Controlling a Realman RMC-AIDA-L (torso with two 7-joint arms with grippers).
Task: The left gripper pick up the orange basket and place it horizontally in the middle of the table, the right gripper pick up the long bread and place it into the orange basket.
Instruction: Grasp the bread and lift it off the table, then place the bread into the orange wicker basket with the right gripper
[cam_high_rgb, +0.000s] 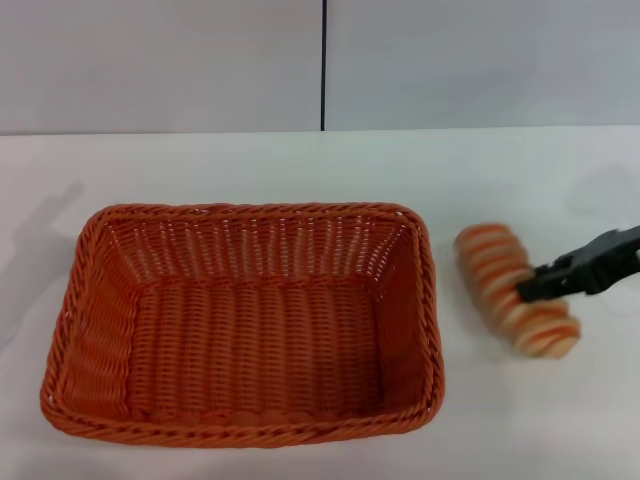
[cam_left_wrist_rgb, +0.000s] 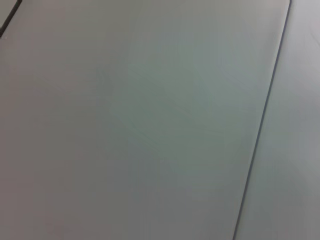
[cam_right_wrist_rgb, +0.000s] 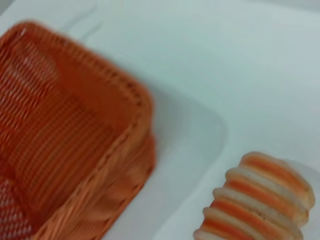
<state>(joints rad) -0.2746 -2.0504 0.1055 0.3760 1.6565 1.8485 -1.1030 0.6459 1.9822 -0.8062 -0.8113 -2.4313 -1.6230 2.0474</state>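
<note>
The orange basket (cam_high_rgb: 245, 325) lies lengthwise on the white table (cam_high_rgb: 300, 160), open side up and empty; its corner also fills part of the right wrist view (cam_right_wrist_rgb: 75, 145). To its right is the long bread (cam_high_rgb: 505, 280), cream with orange stripes, held angled in my right gripper. My right gripper (cam_high_rgb: 530, 290), a black claw, reaches in from the right edge and its tip overlaps the near half of the loaf. The right wrist view shows the long bread (cam_right_wrist_rgb: 260, 200) close below the camera. The left gripper is out of view.
A light grey wall with a dark vertical seam (cam_high_rgb: 324, 65) stands behind the table. The left wrist view shows only grey wall panels and a seam (cam_left_wrist_rgb: 260, 135). A strip of bare table separates the basket from the bread.
</note>
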